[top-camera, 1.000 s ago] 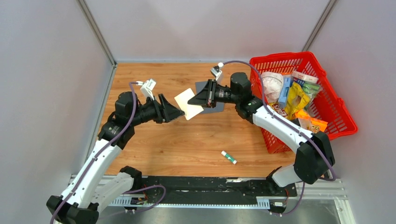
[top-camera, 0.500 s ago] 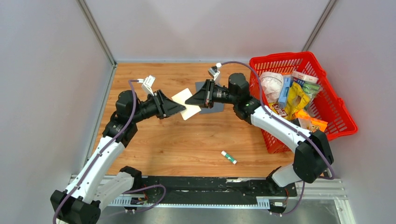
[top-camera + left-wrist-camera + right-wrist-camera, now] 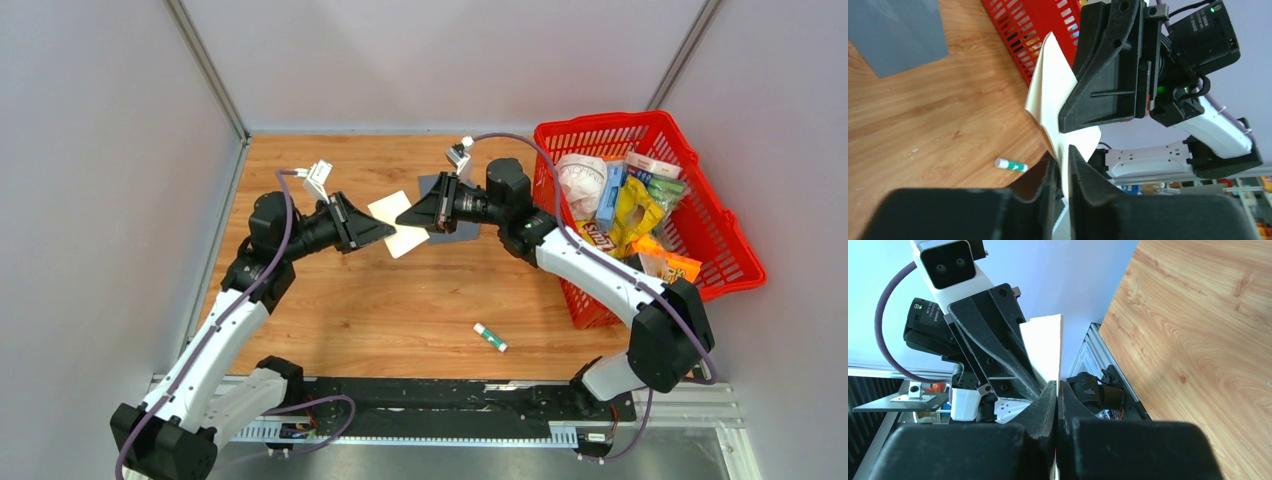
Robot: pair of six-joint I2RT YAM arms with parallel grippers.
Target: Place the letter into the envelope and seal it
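Leave the glue stick near the front edge for the sealing. Hold the letter in the air with care: left gripper pinched on one edge, right gripper pinched on the opposite. Avoid pulling apart, for fear of tearing. Let go on one side only, then bring the sheet low toward the envelope, flat on the table just behind.

basket blocks R, glue stick front-ctr, letter mid-air ctr, L pinching it

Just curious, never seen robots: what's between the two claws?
The pale letter, pinched by left claw and right claw alike; the top view shows it.
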